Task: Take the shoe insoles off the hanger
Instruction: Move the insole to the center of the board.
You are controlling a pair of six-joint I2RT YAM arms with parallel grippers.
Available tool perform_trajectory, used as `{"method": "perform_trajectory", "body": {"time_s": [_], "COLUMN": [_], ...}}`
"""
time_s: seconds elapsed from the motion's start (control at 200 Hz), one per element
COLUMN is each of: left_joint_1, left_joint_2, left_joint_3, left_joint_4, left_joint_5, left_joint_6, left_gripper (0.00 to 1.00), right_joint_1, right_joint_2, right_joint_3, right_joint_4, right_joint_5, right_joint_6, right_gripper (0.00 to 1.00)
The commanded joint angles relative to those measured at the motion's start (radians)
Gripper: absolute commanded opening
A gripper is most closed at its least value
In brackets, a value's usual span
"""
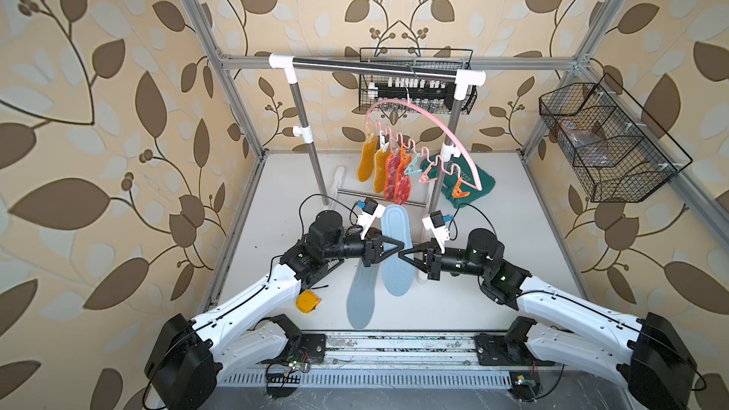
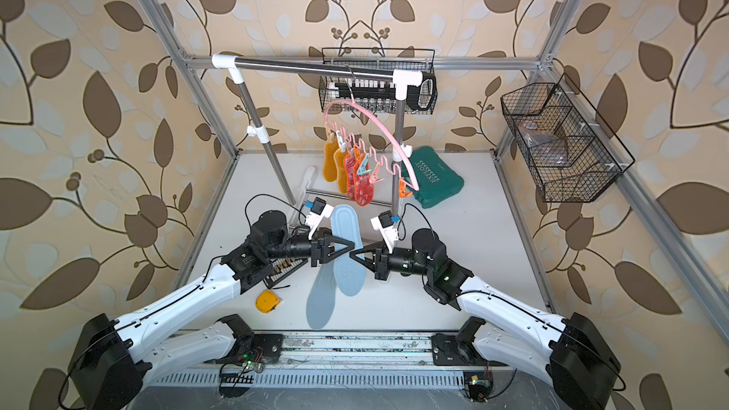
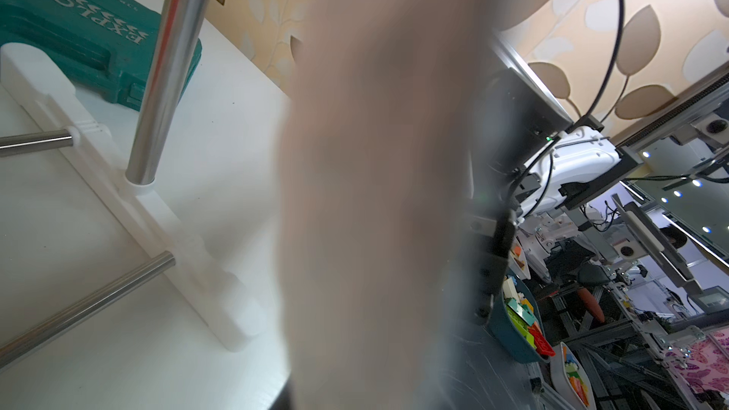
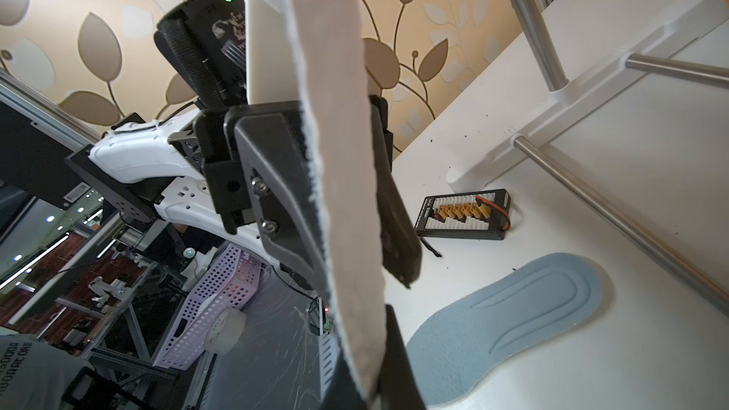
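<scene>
The pink hanger (image 1: 394,101), upper middle in both top views, holds two yellow insoles (image 1: 366,163) and two red insoles (image 1: 401,186). A flat blue insole (image 1: 361,301) lies on the table (image 1: 493,270). The raised blue insole (image 1: 394,226), mid-frame, looks light and bendy; its edge is best to pinch. The right gripper (image 1: 401,255) squeezes it. Only the right wrist view shows both fingers of the left gripper (image 4: 361,270) beside it, tight or loose unclear.
</scene>
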Motion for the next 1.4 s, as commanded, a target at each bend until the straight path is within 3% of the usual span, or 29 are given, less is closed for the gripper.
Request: {"method": "perform_trajectory", "body": {"time_s": [0.0,0.175,0.385,0.485,0.51,0.52,0.535,0.555,0.655,0.83,0.96,1.185,1.395], "left_joint_1": [-0.01,-0.01,-0.01,-0.01,-0.009,-0.01,-0.009,-0.009,-0.007,-0.005,-0.001,0.021,0.037], "left_joint_2": [-0.04,-0.077,-0.053,-0.051,-0.055,-0.057,-0.059,-0.063,-0.07,-0.044,-0.025,-0.037,-0.06], "left_joint_3": [0.009,0.019,0.037,0.027,0.021,0.017,0.011,0.002,-0.021,-0.051,-0.071,-0.115,-0.151], "left_joint_4": [-0.033,-0.175,-0.401,-0.423,-0.422,-0.42,-0.416,-0.409,-0.402,-0.38,-0.408,-0.352,-0.326], "left_joint_5": [-0.047,-0.19,-0.632,-0.774,-0.809,-0.821,-0.844,-0.876,-1.019,-1.167,-1.343,-1.338,-1.337], "left_joint_6": [0.027,0.099,0.154,0.147,0.148,0.145,0.145,0.146,0.146,0.163,0.079,0.158,0.17], "left_gripper": [0.38,0.54,0.62,0.64,0.69,0.76,0.95,0.99,0.99,0.99,0.99,0.99,0.99], "right_joint_1": [0.007,0.031,0.047,0.049,0.051,0.052,0.054,0.058,0.069,0.097,0.117,0.136,0.153], "right_joint_2": [-0.004,-0.01,0.062,0.131,0.153,0.16,0.173,0.19,0.259,0.371,0.446,0.524,0.567], "right_joint_3": [-0.02,-0.01,0.02,0.046,0.055,0.058,0.062,0.068,0.069,0.111,0.157,0.152,0.192], "right_joint_4": [-0.047,-0.206,-0.378,-0.437,-0.449,-0.454,-0.46,-0.468,-0.461,-0.449,-0.476,-0.445,-0.472], "right_joint_5": [0.025,0.092,0.167,0.174,0.169,0.168,0.167,0.171,0.202,0.229,0.228,0.204,0.216], "right_joint_6": [0.002,0.013,0.082,0.167,0.178,0.183,0.188,0.197,0.281,0.375,0.409,0.514,0.505], "right_gripper": [0.02,0.0,0.0,0.0,0.0,0.0,0.0,0.0,0.0,0.0,0.0,0.0,0.0]}}
